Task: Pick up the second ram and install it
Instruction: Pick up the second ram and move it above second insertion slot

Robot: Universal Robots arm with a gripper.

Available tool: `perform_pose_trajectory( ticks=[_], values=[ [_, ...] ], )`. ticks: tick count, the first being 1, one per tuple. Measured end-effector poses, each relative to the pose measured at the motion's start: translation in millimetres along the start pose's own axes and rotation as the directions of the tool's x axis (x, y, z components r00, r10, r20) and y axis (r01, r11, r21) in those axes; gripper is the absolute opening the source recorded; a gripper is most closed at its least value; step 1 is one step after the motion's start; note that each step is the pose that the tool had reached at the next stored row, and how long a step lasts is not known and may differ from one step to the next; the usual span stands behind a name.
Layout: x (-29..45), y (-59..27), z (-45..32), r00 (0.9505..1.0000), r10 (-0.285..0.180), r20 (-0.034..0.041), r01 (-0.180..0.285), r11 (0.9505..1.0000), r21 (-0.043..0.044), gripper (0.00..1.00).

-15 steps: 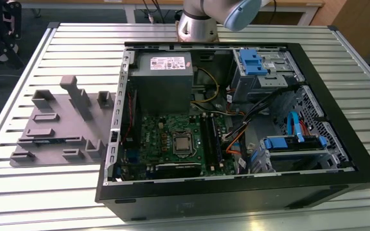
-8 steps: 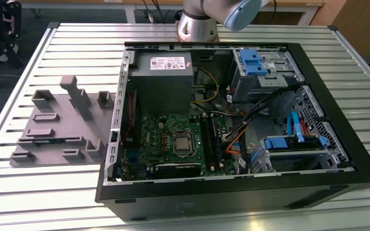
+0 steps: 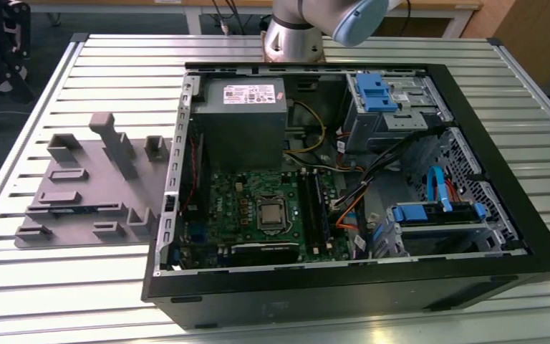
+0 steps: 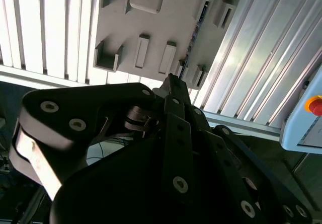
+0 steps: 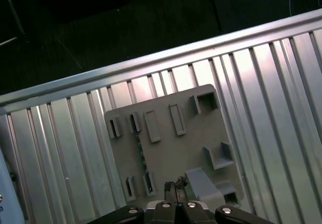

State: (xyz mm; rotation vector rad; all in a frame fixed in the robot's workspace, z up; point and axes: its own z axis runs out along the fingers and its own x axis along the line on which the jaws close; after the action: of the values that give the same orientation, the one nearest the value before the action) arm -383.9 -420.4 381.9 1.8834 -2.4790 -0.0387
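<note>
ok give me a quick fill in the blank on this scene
The grey tray lies on the slatted ___. The latch on the drive cage in the computer case is coloured ___. In both wrist views the gripper hangs above the grey ___.
Missing: table; blue; tray.

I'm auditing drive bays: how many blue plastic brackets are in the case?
2. One bracket sits in the case corner nearest the arm; the other bracket sits nearer the camera, at the exterior view's right. More may be hidden.
</note>
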Motion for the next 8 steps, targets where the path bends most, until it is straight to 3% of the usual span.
perform_pose_trajectory(
  ticks=[4, 7, 8],
  values=[
    [0.8, 2.5, 0.7, 1.0, -0.003, 0.002, 0.003, 1.0, 0.0, 0.11],
    [1.8, 4.9, 1.8, 0.9997, -0.012, 0.0223, 0.012, 0.9999, -0.004, 0.11],
    [1.8, 4.8, 2.0, 0.9995, -0.02, 0.0233, 0.02, 0.9998, -0.0042, 0.11]
  ],
)
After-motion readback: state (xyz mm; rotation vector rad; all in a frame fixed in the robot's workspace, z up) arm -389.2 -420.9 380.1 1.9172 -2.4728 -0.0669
